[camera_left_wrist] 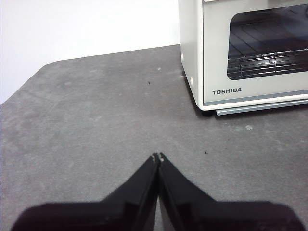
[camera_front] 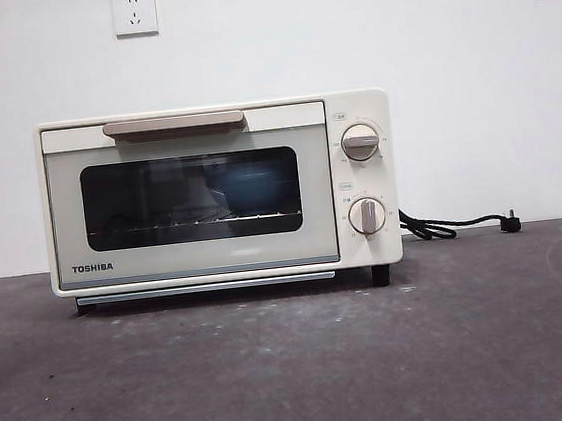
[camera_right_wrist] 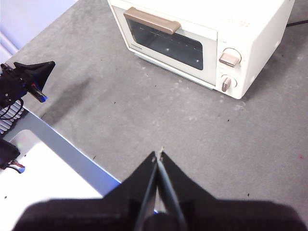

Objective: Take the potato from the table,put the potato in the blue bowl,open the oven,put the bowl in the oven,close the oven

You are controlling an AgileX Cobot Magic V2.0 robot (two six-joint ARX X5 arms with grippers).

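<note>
Left gripper [camera_left_wrist: 158, 156]: jaws pressed together tip to tip, nothing between them. It hangs over bare table [camera_left_wrist: 86, 120], well back from the oven [camera_left_wrist: 202, 57], facing the oven's front corner where the TOSHIBA lettering sits.

Right gripper [camera_right_wrist: 159, 155]: jaws likewise clenched on nothing, tips meeting. It is held high above the table near its front edge, looking down on the oven from a distance. The other arm's black gripper shows at the side of this view, over the table's edge, apart from everything else.

Neither gripper shows in the front view.

Oven: stands upright on the table, door closed flush, beige bar handle [camera_front: 174, 125] along the top of the door. Two beige knobs [camera_front: 359, 142] on the right panel, one above the other. A black power cord [camera_front: 453, 224] trails from behind the oven's right side and lies on the table, its plug resting free.

Blue bowl [camera_front: 249, 189]: inside the oven, seen dimly through the dark glass, sitting on the wire rack toward the right half of the window.

Potato: cannot make it out; the glass is too dark to tell what the bowl holds.

Wall behind: white, with two sockets [camera_front: 135, 13] high up.
</note>
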